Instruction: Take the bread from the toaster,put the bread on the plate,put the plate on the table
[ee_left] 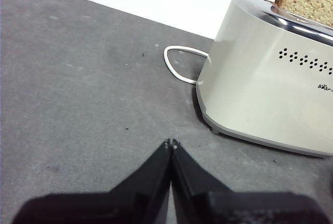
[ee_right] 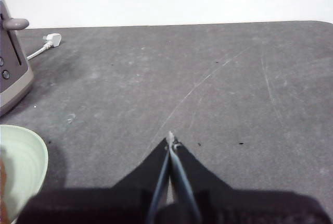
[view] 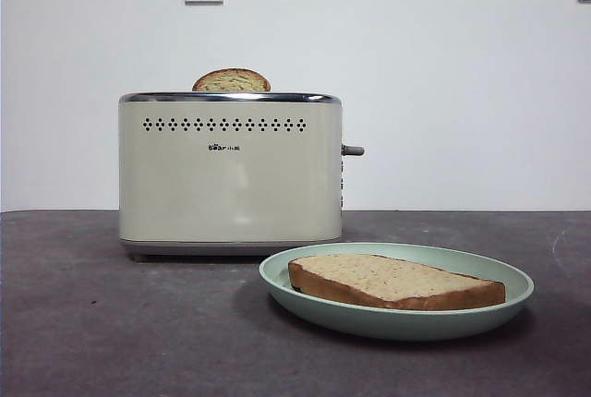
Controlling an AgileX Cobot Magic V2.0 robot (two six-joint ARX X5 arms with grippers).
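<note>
A wide slice of bread [view: 395,282] lies flat on the mint-green plate [view: 517,288], which rests on the table [view: 83,323] just in front of the cream toaster [view: 229,171], while a second slice with a domed top [view: 231,81] stands in the slot. Both arms wait clear of the work: the left gripper [ee_left: 171,143] hovers over bare table beside the toaster with its jaws pressed together and empty, and the right gripper [ee_right: 170,139] hangs over open table near the plate's edge, its jaws likewise closed on nothing. The task looks complete, so the main risk is a late arm sweep nudging the plate or catching the white cord [ee_left: 179,62] looped behind the toaster, which could drag the appliance. The slot's inside is hidden, the domed slice shows only its top, the right wrist view cuts off all but a sliver of the plate, and neither arm appears in the front view.
</note>
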